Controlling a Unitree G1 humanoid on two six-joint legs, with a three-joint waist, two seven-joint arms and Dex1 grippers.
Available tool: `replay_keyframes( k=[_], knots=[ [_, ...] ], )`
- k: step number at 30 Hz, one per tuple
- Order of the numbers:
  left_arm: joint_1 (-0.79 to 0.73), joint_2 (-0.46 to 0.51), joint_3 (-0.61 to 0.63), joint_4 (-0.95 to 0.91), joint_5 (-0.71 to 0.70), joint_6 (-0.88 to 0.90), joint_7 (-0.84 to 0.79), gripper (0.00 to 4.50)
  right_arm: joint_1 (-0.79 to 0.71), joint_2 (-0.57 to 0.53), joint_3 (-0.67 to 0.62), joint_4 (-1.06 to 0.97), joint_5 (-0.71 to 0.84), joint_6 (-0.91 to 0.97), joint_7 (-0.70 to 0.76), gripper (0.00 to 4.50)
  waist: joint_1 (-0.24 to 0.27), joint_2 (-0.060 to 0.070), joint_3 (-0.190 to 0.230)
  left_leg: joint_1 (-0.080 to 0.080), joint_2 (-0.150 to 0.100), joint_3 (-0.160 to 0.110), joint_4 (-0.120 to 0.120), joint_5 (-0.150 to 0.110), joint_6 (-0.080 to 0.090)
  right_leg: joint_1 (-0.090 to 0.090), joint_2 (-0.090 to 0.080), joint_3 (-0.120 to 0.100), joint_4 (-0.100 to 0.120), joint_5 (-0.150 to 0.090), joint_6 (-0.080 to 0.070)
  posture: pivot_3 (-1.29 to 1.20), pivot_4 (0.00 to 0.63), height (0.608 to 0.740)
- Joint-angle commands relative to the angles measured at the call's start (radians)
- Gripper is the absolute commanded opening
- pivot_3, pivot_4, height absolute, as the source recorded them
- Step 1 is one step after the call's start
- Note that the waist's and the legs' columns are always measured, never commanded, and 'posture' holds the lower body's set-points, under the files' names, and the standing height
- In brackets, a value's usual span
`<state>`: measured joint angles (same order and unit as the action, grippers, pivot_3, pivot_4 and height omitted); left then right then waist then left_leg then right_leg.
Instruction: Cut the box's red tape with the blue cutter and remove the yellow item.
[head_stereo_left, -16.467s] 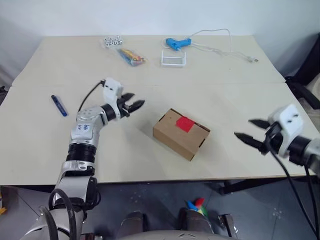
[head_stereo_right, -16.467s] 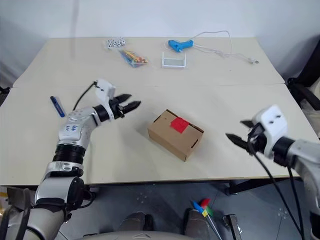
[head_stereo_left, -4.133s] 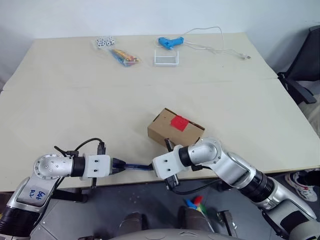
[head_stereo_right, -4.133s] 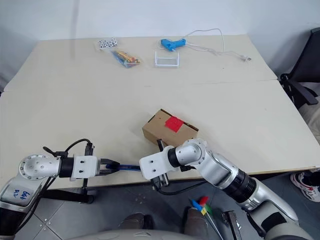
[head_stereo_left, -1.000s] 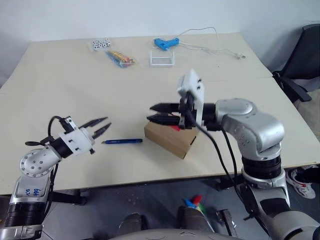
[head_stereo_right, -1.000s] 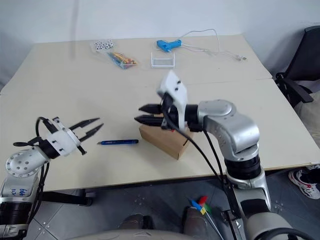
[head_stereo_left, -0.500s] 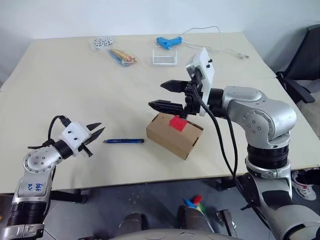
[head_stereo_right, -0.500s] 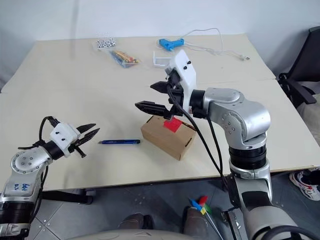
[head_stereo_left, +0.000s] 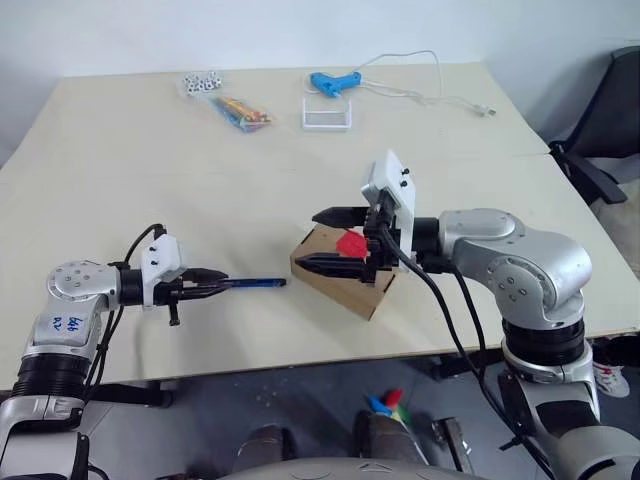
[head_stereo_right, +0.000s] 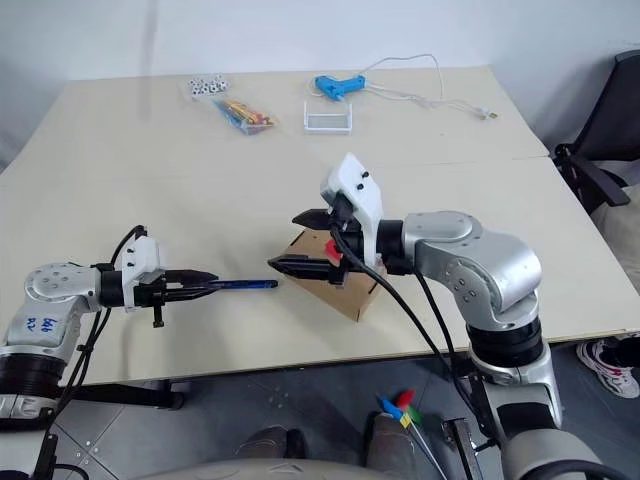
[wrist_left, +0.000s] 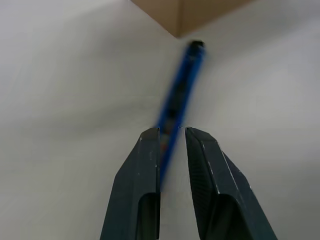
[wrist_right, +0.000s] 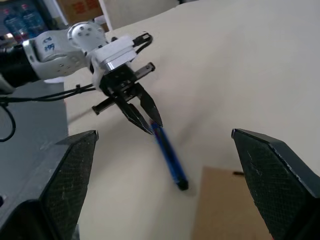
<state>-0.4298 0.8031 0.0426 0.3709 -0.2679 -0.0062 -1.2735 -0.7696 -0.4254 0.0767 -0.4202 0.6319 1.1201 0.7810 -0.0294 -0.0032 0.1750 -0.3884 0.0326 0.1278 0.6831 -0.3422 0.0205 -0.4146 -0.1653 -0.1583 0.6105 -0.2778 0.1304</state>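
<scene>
From my head, I see the brown box sitting near the front edge of the pale surface, its red tape facing up. My right gripper hovers level over the box's left side, pointing toward my left, with its jaws spread wide, one finger above the box and one in front of it. To the left of the box the blue cutter lies flat on the surface, its far end just beside the box. My left gripper reaches in low and level, its jaws narrowed around the near end of the cutter. Far back lie a light blue glue gun with a white cord, a small white frame and a bag of coloured sticks. Through my left wrist, the two fingers stand a little apart with the cutter's near end between them, and whether they press on it I cannot tell; a corner of the box shows beyond the cutter's far tip. Through my right wrist, my two fingers stand far apart, and between them I see my left gripper's tips at the cutter's end, with a box corner close by.
</scene>
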Motion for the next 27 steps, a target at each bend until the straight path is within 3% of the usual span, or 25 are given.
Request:
replay_keyframes(
  k=[1, 11, 17, 20, 24, 27],
  knots=[
    [-0.028, 0.017, -0.004, 0.018, 0.0, -0.031, -0.051, 0.83, 0.002, -0.009, -0.005, -0.055, 0.04, 0.002, -0.014, 4.48, 0.0, 0.0, 0.0, 0.0, 0.0, 0.0, 0.0, 0.0, 0.0, 0.0, 0.0, 0.0, 0.0, 0.0, 0.0, 0.0, 0.15, 0.74],
    [-0.142, -0.047, -0.073, 0.206, 0.111, -0.222, -0.036, 0.83, 0.011, -0.009, 0.0, -0.068, 0.077, 0.006, -0.057, 4.48, 0.004, 0.0, 0.0, 0.0, 0.0, -0.001, 0.001, 0.0, 0.0, 0.001, 0.0, 0.0, 0.0, 0.0, 0.0, 0.0, 0.15, 0.74],
    [-0.135, -0.015, -0.055, 0.157, 0.059, -0.134, -0.114, 0.83, 0.008, -0.015, 0.0, -0.067, 0.085, 0.001, -0.067, 4.48, -0.002, 0.0, 0.0, 0.0, 0.0, -0.001, 0.001, 0.0, 0.0, 0.001, 0.0, 0.0, 0.0, 0.0, 0.0, 0.0, 0.15, 0.74],
    [-0.123, 0.005, -0.048, 0.114, 0.061, -0.047, -0.094, 1.45, 0.009, -0.018, -0.001, -0.06, 0.083, -0.005, -0.068, 4.5, -0.002, 0.0, 0.0, 0.0, 0.0, -0.001, 0.001, 0.0, 0.0, 0.001, 0.0, 0.0, 0.0, 0.0, 0.0, 0.0, 0.15, 0.74],
    [-0.134, 0.015, -0.008, 0.068, 0.05, -0.049, -0.047, 2.62, 0.008, -0.017, -0.001, -0.05, 0.082, -0.018, -0.065, 4.5, 0.001, -0.001, 0.0, 0.0, 0.0, -0.001, 0.001, 0.0, 0.0, 0.001, 0.0, 0.0, 0.0, 0.0, 0.0, 0.0, 0.15, 0.74],
    [-0.165, 0.007, -0.007, 0.094, 0.054, -0.083, -0.049, 2.62, 0.006, -0.018, 0.003, -0.043, 0.079, -0.027, -0.061, 4.5, 0.004, -0.001, 0.0, 0.0, 0.0, -0.002, 0.001, 0.0, 0.0, 0.001, 0.0, 0.0, 0.0, 0.0, 0.0, 0.0, 0.15, 0.74]
  ],
)
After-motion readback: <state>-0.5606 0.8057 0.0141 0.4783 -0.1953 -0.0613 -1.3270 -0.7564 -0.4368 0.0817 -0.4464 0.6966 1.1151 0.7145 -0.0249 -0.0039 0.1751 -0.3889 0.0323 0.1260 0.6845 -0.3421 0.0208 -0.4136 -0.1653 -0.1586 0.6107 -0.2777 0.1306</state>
